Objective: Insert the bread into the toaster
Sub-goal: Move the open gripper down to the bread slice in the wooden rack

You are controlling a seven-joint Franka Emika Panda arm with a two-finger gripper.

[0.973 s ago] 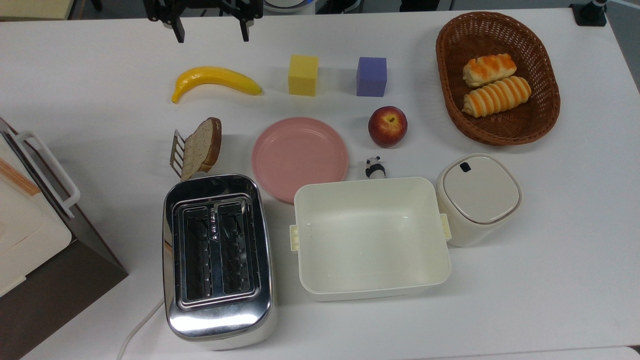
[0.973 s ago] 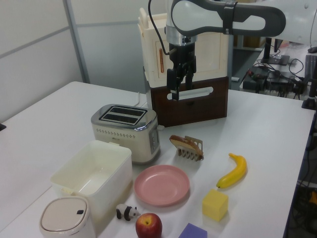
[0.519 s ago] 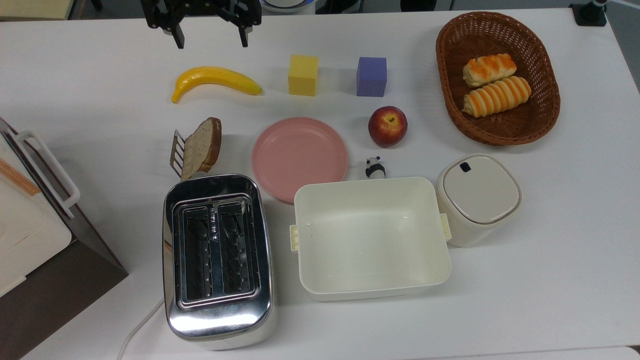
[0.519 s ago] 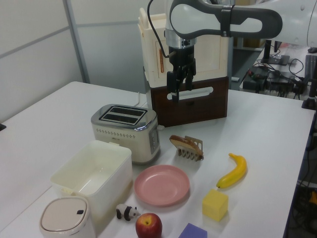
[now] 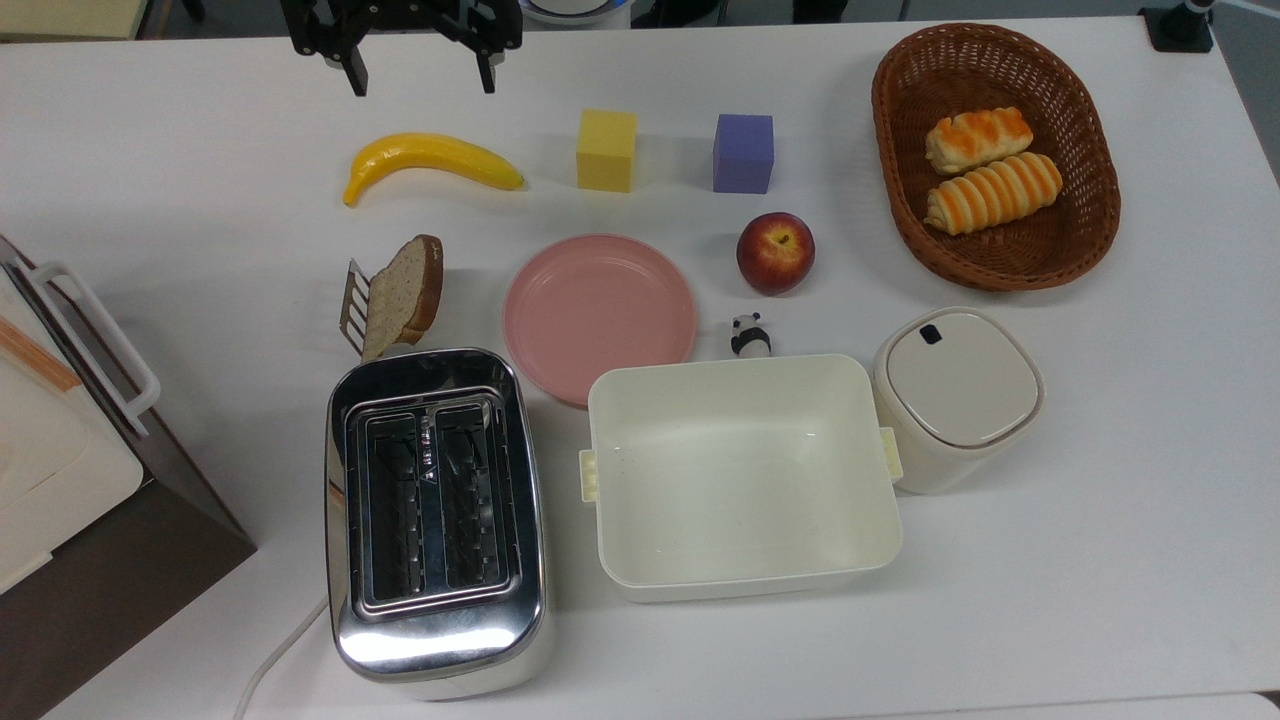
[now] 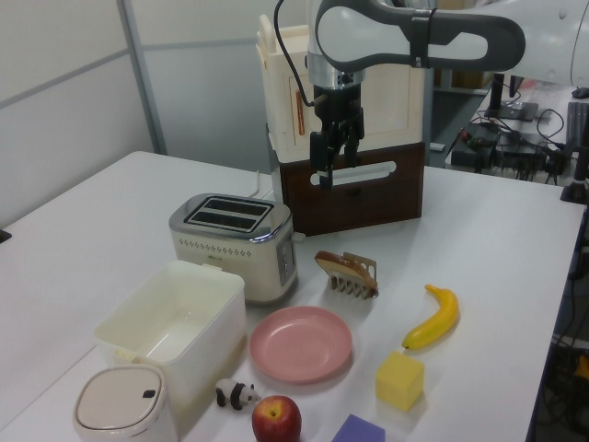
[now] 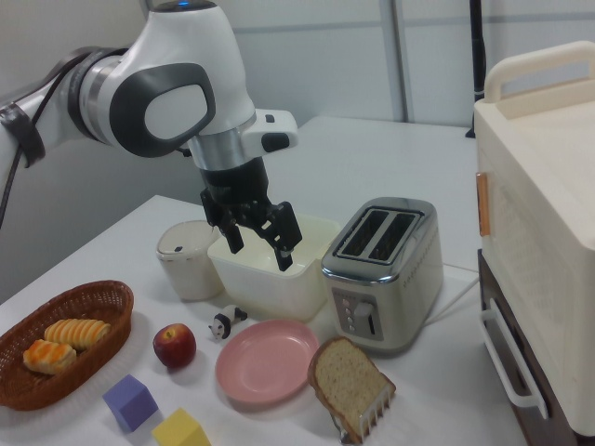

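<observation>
right view: bread's [image 7: 349, 381] speckled face

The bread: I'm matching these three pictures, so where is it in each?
Top view: the bread leans on a small rack, left of centre, just above the toaster.
Left view: centre, right of the toaster.
Right view: bottom centre, before the toaster.
Shared landmark: the pink plate beside it.

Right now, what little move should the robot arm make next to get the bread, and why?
Probably bring the gripper across toward the bread and lower it. Its fingers are open and hold nothing, and in the top view it hangs beyond the banana, away from the slice, which leans in the small wire rack. The toaster slots are empty.
</observation>
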